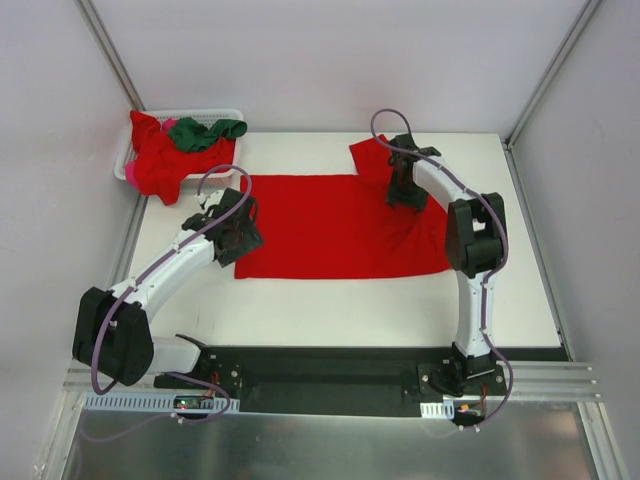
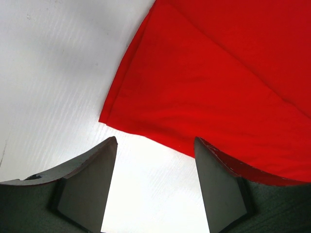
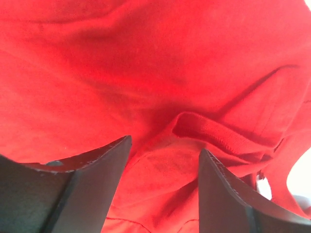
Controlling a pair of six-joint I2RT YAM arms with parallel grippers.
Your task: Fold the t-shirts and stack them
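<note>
A large red t-shirt (image 1: 335,225) lies spread flat on the white table, one sleeve sticking out at the far right. My left gripper (image 1: 240,235) is open over the shirt's left edge; in the left wrist view its jaws (image 2: 155,145) stand apart over bare table just short of the red hem (image 2: 194,97). My right gripper (image 1: 405,195) is open, low over the shirt's far right part near the collar (image 3: 218,133); red cloth (image 3: 146,73) fills the right wrist view between its jaws (image 3: 165,155). More red shirts (image 1: 160,160) and a dark green one (image 1: 205,132) lie heaped in the basket.
A white lattice basket (image 1: 215,116) stands at the far left corner of the table, with cloth hanging over its front. Grey walls enclose the table on the left, back and right. A black rail (image 1: 330,365) runs along the near edge.
</note>
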